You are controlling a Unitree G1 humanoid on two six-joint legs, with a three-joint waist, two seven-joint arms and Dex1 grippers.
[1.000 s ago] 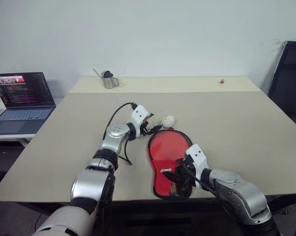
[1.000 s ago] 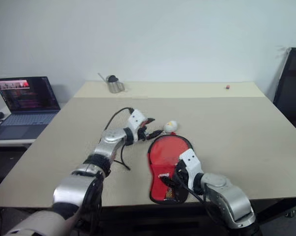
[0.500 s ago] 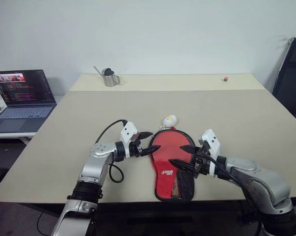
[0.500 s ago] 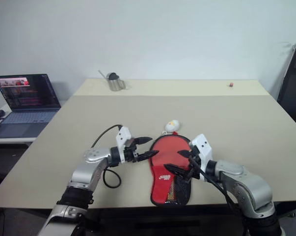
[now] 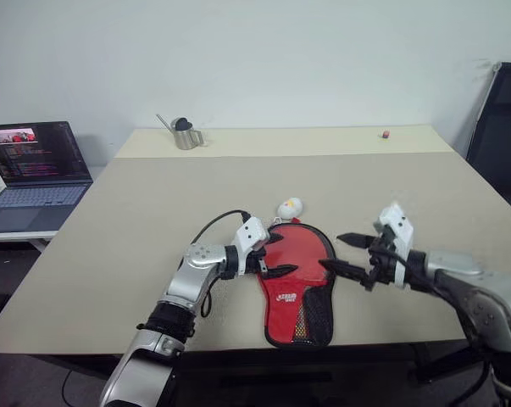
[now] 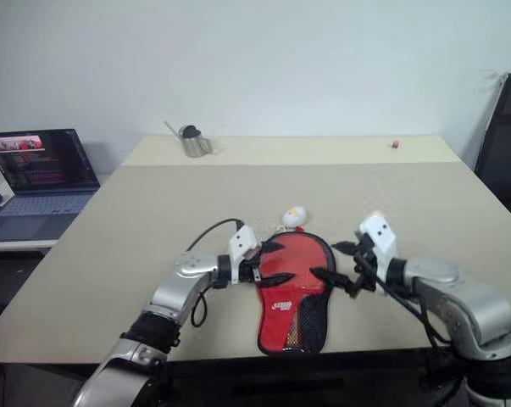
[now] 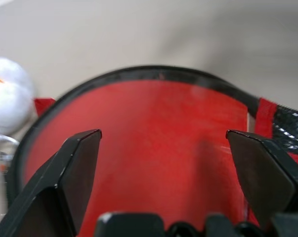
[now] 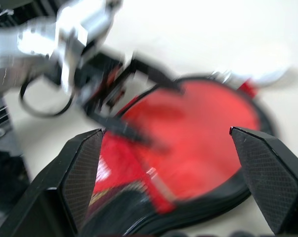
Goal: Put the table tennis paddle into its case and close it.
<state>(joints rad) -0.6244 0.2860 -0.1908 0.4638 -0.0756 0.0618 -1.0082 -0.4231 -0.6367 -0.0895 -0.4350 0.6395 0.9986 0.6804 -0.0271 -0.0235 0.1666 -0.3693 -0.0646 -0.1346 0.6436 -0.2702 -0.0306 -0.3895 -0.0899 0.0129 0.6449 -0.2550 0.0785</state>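
Observation:
The case (image 5: 293, 280) lies flat near the table's front edge, its round red top with a white logo facing up and black mesh at the near end. The table tennis paddle is hidden. My left gripper (image 5: 282, 259) hovers open over the case's left edge, pointing right across the red top (image 7: 153, 133). My right gripper (image 5: 333, 252) hangs open just right of the case, raised above the table and pointing left at it (image 8: 188, 133). Neither gripper holds anything.
A small white-and-yellow ball (image 5: 289, 208) rests against the case's far end. On the table (image 5: 153, 195) a metal jug (image 5: 186, 136) stands at the back left and a tiny red object (image 5: 384, 134) at the back right. A laptop (image 5: 35, 161) sits far left, a black chair (image 5: 501, 136) far right.
My left gripper has drawn in to the right over the case's left edge and opened wider. The right gripper has lifted off the case's near end and moved right.

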